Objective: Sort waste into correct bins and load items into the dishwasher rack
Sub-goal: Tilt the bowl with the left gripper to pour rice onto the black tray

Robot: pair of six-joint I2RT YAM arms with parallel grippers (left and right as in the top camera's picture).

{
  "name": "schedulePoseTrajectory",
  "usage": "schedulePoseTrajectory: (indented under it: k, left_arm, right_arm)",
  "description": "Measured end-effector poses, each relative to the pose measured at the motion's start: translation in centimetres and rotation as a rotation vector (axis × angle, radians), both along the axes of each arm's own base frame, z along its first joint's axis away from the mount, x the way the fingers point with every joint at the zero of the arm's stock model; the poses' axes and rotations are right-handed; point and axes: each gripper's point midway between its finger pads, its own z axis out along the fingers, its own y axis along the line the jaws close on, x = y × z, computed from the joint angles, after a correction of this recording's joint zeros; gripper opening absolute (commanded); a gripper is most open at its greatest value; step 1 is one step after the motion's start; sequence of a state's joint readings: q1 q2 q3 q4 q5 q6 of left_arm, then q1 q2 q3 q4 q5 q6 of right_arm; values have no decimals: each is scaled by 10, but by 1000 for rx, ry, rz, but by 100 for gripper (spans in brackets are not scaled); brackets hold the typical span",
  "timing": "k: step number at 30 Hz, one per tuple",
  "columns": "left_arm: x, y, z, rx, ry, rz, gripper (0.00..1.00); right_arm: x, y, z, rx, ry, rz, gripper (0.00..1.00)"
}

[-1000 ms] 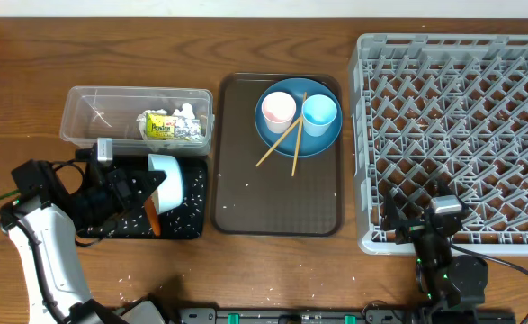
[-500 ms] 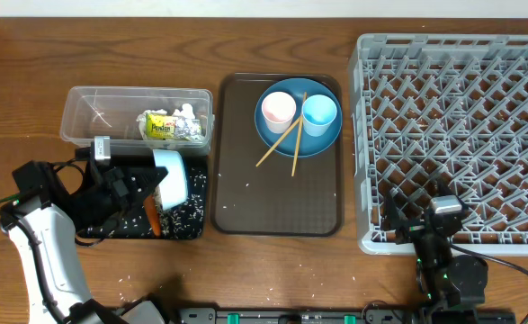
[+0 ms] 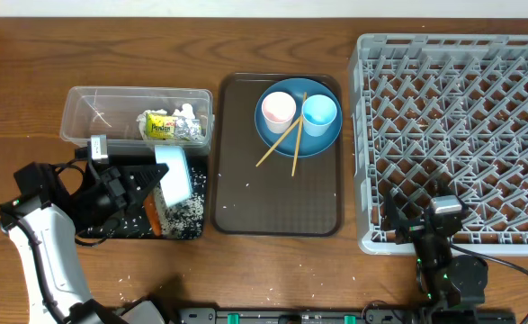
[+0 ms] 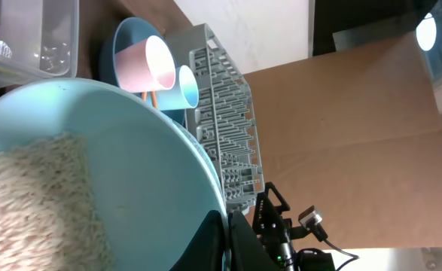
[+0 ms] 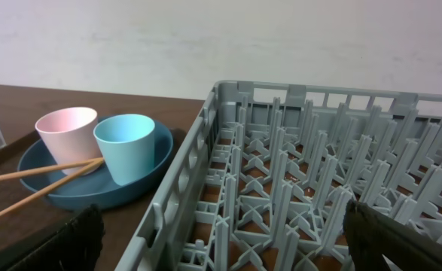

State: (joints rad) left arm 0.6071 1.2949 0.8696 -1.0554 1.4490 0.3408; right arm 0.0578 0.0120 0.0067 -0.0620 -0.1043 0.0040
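**Q:** What does your left gripper (image 3: 148, 183) carry, and how does it lie?

**A:** It is clenched on the rim of the light-blue bowl (image 3: 174, 173). The bowl is tipped steeply on edge over the right end of the black tray (image 3: 124, 229), near the tabletop's (image 3: 272, 270) front-left corner. The left wrist view looks into its hollow, where rice is banked. The overhead view does not settle which way its mouth points.

**Q:** And the waste?

**A:** Loose rice grains (image 3: 184, 211) lie heaped on the tray's right end. The carrot (image 3: 153, 217) lies beside them, its long axis running roughly front to back. Behind the tray, the clear tub (image 3: 93, 112) holds the yellow-green wrapper (image 3: 161, 127) and the tissue (image 3: 188, 117), touching each other. The wrapper bears the print "Pandan".

**Q:** The remaining items?

**A:** The brown tray (image 3: 277, 202) is mid-tabletop with the blue plate (image 3: 298, 139) at its rear-right corner. On the plate, the pink cup (image 3: 277, 110) and light-blue cup (image 3: 319, 114) stand upright side by side. The two chopsticks (image 3: 286, 144) point from between the cups towards the front-left, their tips overhanging onto the brown tray.

**Q:** Your right gripper (image 5: 222, 233)?

**A:** It is released, jaws wide, at the front wall of the rack (image 3: 461, 126), which fills the right edge.
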Motion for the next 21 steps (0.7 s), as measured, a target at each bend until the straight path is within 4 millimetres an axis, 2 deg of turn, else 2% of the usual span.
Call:
schedulePoseTrajectory:
  k: [6,16,21]
  left_arm:
    - [2,4,4,-6,-29,11,6]
    - [5,37,12,-63,-36,142,6]
    - [3,36,13,-89,-10,149,6]
  right_arm:
    - [0,0,0,0,0,0,99]
    - [0,0,0,0,0,0,99]
    - [0,0,0,0,0,0,99]
